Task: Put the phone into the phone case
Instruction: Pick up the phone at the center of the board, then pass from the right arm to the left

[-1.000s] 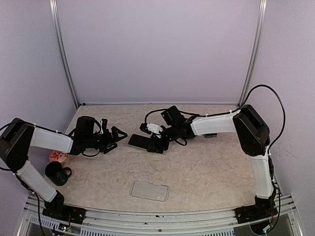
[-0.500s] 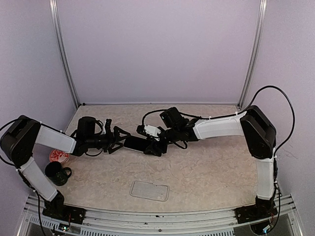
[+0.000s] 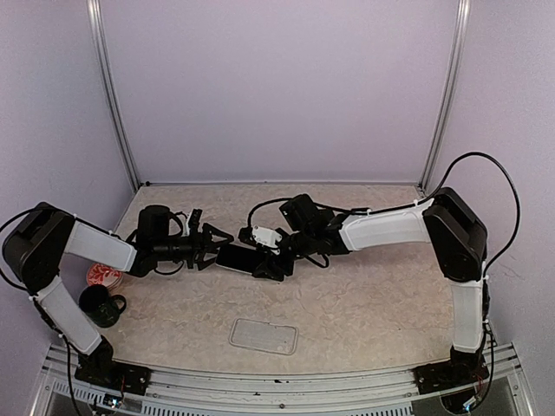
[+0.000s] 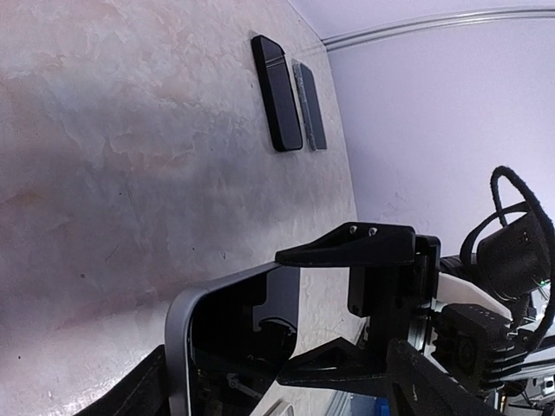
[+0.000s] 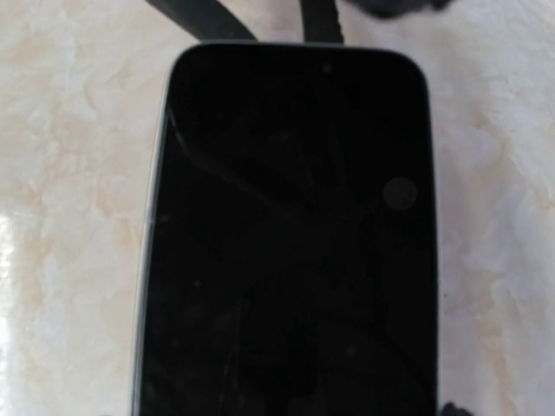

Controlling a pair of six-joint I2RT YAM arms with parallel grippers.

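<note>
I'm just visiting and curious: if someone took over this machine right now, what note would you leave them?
Right pincer: gripping the phone by its long edges at mid-table.
Left pincer: open, straddling the phone's free end.
Clear case: lying empty near the front edge.
Done: phone grasped.
Left: carry it to the case and press it in.

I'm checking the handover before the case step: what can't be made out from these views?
- Top view: whether the left gripper grips the phone; dark on dark, too small.
- Right wrist view: the phone's lower end, cut off by the bottom edge.
- Left wrist view: what the two dark slabs are; too far away.
</note>
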